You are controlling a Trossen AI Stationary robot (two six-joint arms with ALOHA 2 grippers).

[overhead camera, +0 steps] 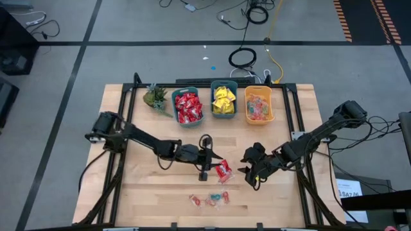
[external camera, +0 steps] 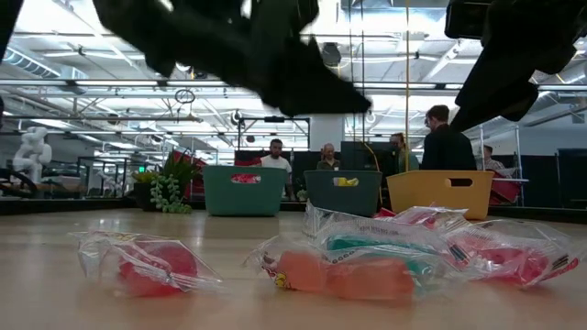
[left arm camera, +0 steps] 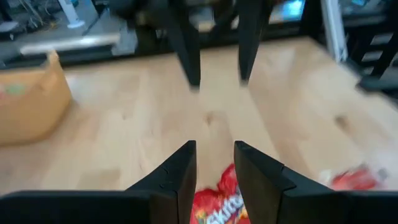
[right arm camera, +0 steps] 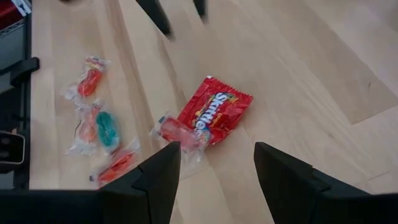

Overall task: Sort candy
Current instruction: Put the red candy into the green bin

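The three bins (overhead camera: pixel 223 102) line the table's far edge at twelve o'clock. The left gripper (overhead camera: pixel 204 168) hangs just beside the red packet (overhead camera: pixel 223 171), which lies at its three o'clock, long axis running twelve to six; its fingers stand slightly parted, empty. The right gripper (overhead camera: pixel 251 172), fingers spread and empty, waits farther off at the packet's three o'clock. So I'd judge the left nearer. Small twist sweets (overhead camera: pixel 210 199) lie at six.

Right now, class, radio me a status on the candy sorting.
Left gripper open, beside the red packet. Right gripper open, empty, on the packet's other side. Small loose candies still unsorted. Nothing blocking.
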